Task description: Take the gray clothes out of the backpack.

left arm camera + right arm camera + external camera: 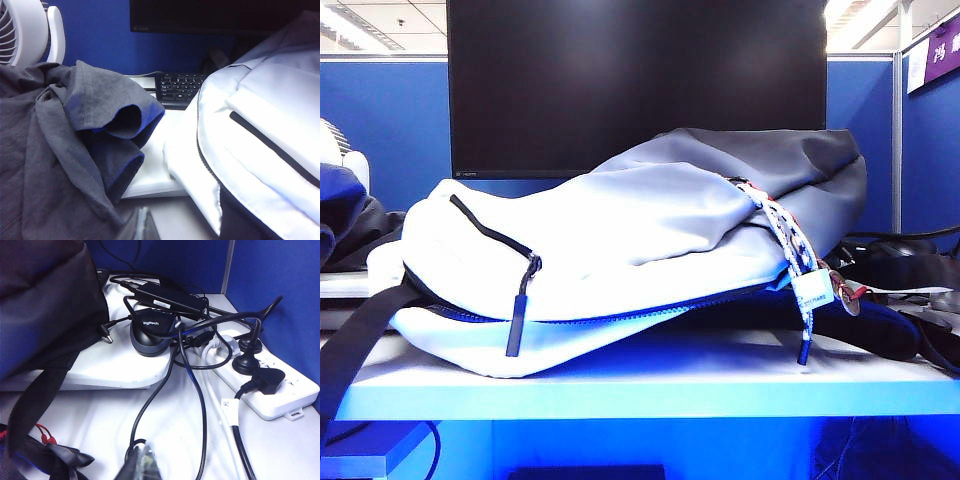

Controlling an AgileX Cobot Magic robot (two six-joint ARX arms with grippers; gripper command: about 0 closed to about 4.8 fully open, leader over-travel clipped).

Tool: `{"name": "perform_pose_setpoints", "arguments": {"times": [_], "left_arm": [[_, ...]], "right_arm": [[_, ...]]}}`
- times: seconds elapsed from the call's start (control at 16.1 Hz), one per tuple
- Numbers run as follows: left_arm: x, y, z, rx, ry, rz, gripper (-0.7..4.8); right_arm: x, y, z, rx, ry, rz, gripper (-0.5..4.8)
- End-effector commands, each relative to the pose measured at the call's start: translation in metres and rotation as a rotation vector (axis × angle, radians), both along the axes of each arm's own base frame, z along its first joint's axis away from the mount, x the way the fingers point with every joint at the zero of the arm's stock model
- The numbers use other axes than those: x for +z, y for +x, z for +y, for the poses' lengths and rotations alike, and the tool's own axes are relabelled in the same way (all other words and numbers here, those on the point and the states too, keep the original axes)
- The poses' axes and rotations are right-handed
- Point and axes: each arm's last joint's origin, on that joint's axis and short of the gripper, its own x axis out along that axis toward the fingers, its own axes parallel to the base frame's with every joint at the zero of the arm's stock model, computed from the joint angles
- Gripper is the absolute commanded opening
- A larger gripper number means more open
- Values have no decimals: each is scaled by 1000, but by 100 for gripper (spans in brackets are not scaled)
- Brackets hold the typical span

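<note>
Blue partition walls back a white worktop (650,385), with a dark monitor (635,85) standing behind it. At the worktop's left edge the gray clothes (60,150) lie in a crumpled heap outside the bag, a banded sleeve opening curled over on top; in the exterior view only a dark fold of them shows past the bag's end. A white fan (25,30) stands behind the heap, and a black keyboard (180,90) lies toward the back edge, between the heap and the bag. The left gripper (140,225) shows only as a blurred dark tip low in its wrist view, just beside the garment's lower folds; its jaws are closed together with nothing between them.

Across the middle of the worktop the backpack (600,250) lies on its side, pale gray-white with a darker gray section uppermost. A black zipper pull (520,315) hangs down its front face, and a white-blue braided cord (790,250) with a white tag (812,292) dangles off its right end.

Toward the right edge sit a dark Logitech mouse (150,335), a tangle of black cables (195,370) and a white power strip (270,385) with plugs in it. The right gripper (142,465) hangs over the bare worktop near these cables, clear of the backpack's black strap (35,405), also closed and empty.
</note>
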Motion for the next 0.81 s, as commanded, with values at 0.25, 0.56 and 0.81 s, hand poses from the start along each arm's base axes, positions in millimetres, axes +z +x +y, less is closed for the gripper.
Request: {"name": "perform_pose_setpoints", "arguments": {"times": [0.25,0.56,0.81], "left_arm": [[1,0,0,2,6,-11,-5],[1,0,0,2,6,-11,-5],[1,0,0,2,6,-11,-5]], "right_arm": [[1,1,0,11,-3,-33,-7],[2,1,1,53,-17,-42,-7],[0,1,2,53,-17,-25,-7]]}}
